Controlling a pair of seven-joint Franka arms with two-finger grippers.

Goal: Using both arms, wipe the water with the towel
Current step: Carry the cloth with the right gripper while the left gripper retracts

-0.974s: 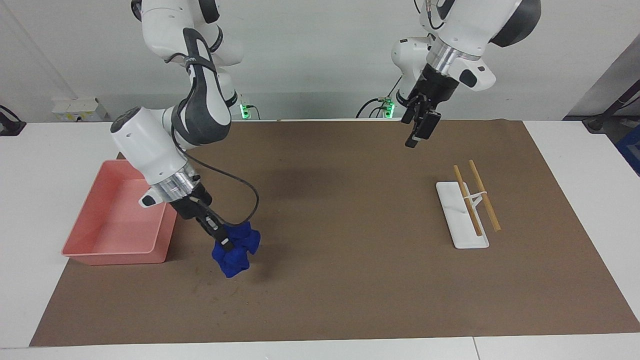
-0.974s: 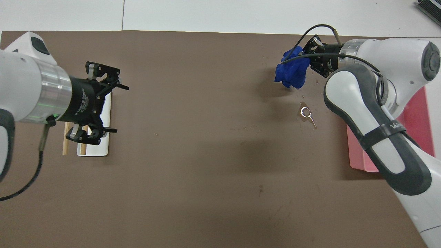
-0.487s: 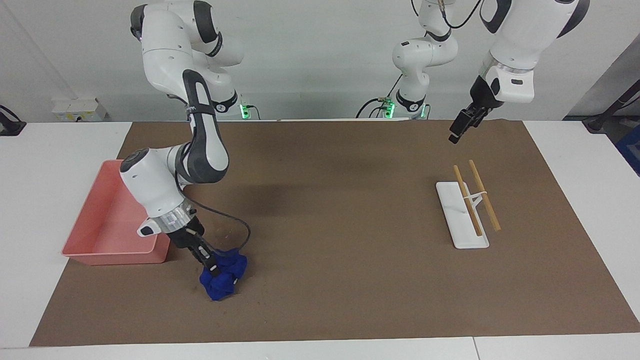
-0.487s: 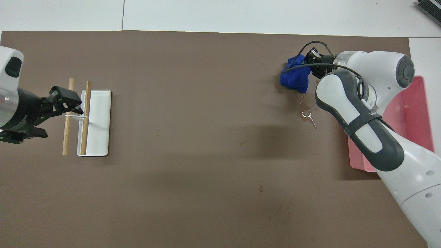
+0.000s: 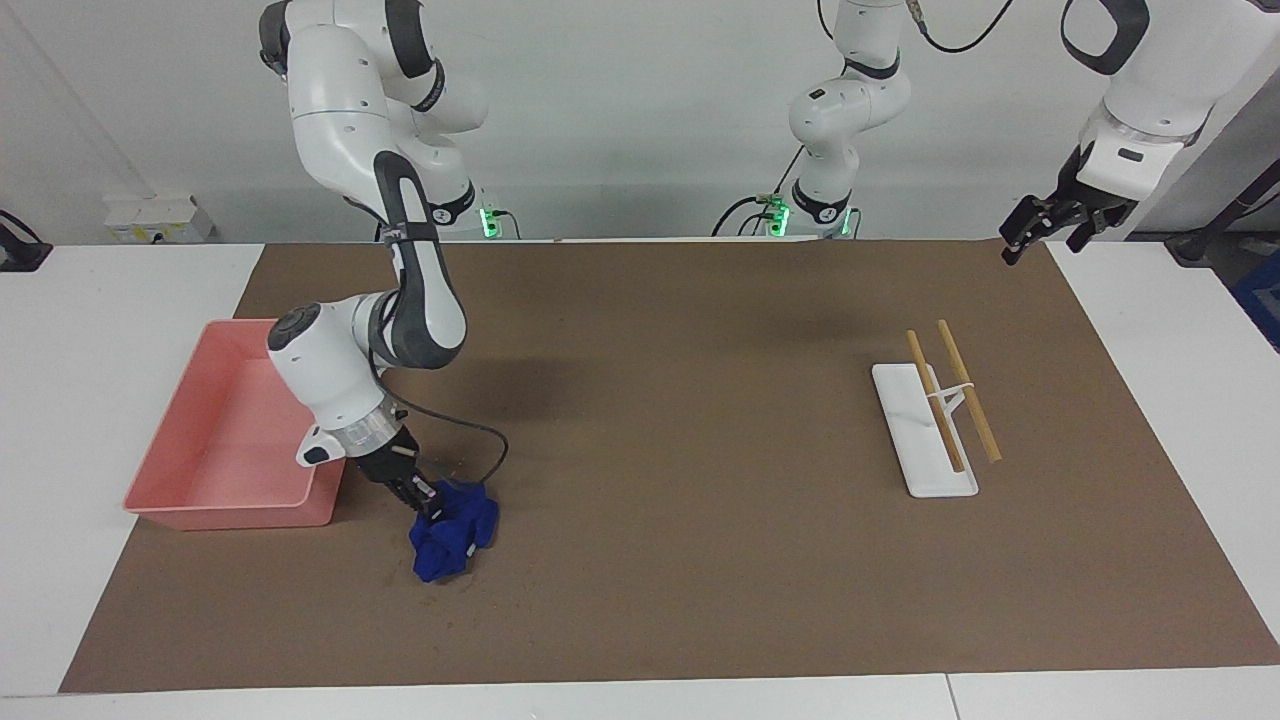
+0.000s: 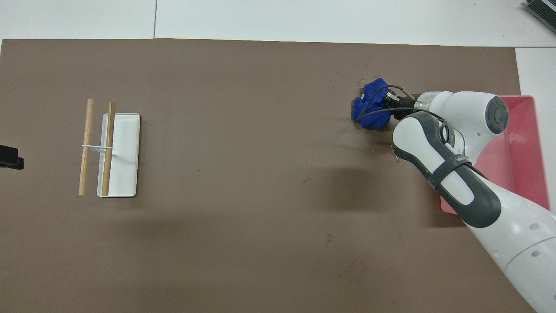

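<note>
My right gripper [image 5: 425, 495] is shut on the blue towel [image 5: 455, 528] and presses it on the brown mat, next to the pink tray's corner. In the overhead view the towel [image 6: 369, 106] bunches at the right gripper's [image 6: 388, 102] tip. The water is hidden under the right arm's forearm in the overhead view, and I cannot make it out in the facing view. My left gripper [image 5: 1040, 232] is open and empty, raised over the mat's corner at the left arm's end. Only its black tip [image 6: 11, 157] shows at the overhead view's edge.
A pink tray [image 5: 230, 430] sits at the right arm's end of the mat, partly under the right arm in the overhead view [image 6: 523, 143]. A white rectangular dish [image 5: 925, 440] with two wooden sticks [image 5: 965, 390] lies toward the left arm's end.
The right gripper lowered the towel onto the mat and dragged it toward the robots. The left gripper swung out toward its own end of the table.
</note>
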